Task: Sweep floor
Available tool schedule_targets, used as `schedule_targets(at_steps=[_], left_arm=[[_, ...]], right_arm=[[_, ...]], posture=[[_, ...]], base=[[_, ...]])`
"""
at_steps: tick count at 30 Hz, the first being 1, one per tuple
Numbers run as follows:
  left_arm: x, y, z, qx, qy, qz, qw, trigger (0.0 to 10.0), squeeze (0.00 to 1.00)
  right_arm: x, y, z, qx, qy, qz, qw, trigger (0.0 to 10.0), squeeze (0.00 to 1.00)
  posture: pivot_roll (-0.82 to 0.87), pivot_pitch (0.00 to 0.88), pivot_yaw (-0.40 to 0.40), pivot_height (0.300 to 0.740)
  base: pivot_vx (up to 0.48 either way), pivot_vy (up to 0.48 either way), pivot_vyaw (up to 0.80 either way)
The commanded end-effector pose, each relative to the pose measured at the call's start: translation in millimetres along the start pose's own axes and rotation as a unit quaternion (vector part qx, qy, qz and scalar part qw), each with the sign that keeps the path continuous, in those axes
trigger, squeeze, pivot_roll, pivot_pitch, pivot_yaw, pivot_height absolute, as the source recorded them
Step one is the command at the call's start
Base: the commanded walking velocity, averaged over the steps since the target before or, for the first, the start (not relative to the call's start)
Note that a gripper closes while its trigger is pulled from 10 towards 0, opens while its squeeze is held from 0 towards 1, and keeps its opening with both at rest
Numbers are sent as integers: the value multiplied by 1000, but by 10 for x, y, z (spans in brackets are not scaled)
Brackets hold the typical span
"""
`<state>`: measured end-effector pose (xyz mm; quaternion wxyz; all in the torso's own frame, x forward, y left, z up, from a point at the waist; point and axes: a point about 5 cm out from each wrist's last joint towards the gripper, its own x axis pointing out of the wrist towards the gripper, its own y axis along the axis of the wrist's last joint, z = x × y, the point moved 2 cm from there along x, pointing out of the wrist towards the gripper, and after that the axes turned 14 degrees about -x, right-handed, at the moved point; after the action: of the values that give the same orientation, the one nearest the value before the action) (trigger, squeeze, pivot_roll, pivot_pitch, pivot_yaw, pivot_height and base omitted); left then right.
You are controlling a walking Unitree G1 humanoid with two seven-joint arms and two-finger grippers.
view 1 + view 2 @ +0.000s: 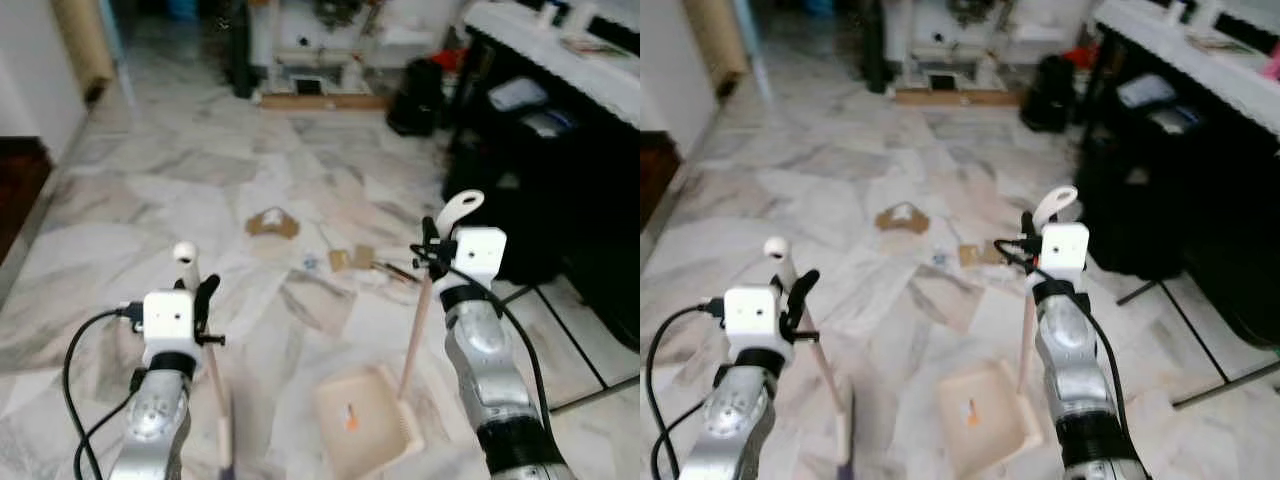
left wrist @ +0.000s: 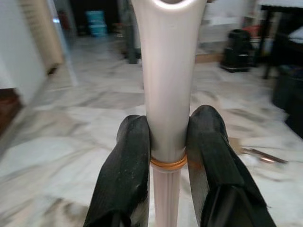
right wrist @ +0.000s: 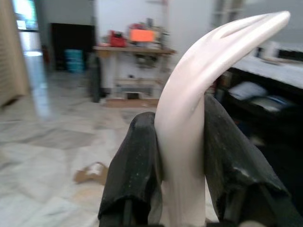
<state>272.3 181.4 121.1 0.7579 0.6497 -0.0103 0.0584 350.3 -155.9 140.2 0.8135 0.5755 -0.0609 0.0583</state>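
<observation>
My left gripper (image 1: 201, 293) is shut on the cream broom handle (image 1: 210, 365), which slants down to the floor in front of me; the left wrist view has both black fingers (image 2: 124, 175) clamped on that handle (image 2: 165, 94). My right gripper (image 1: 430, 256) is shut on the upright dustpan handle (image 1: 415, 335), its curved white top (image 3: 208, 61) rising between the fingers. The beige dustpan (image 1: 362, 418) rests on the marble floor with a small orange scrap (image 1: 350, 420) inside. Cardboard scraps (image 1: 272, 224) and smaller litter (image 1: 352, 258) lie on the floor ahead.
A black table with white top (image 1: 560, 50) and dark things beneath stands at right, its thin legs (image 1: 585, 355) near my right arm. A black bag (image 1: 412, 100) and a white shelf unit (image 1: 310, 60) are at the far end. A wall (image 1: 30, 80) runs at left.
</observation>
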Motion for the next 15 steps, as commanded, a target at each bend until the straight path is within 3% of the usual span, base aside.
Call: schedule_targets(at_steps=[1,9,15], left_arm=[[23,112,74,-2,-15,24,1000,10000,0],[52,125,72,-3,-19,22,1000,10000,0],[79,129,116,-9,-25,23,999,10000,0]], right_arm=[[24,117,33,13,-11,28,999,10000,0],[0,149,-13,20,-14,36,999,10000,0],[-5,157,37,18,-21,39,999,10000,0]], posture=[[-8,28,-46,740],[-25,19,-28,740],[-32,0,-26,740]], base=[[0,0,0],[0,0,0],[0,0,0]])
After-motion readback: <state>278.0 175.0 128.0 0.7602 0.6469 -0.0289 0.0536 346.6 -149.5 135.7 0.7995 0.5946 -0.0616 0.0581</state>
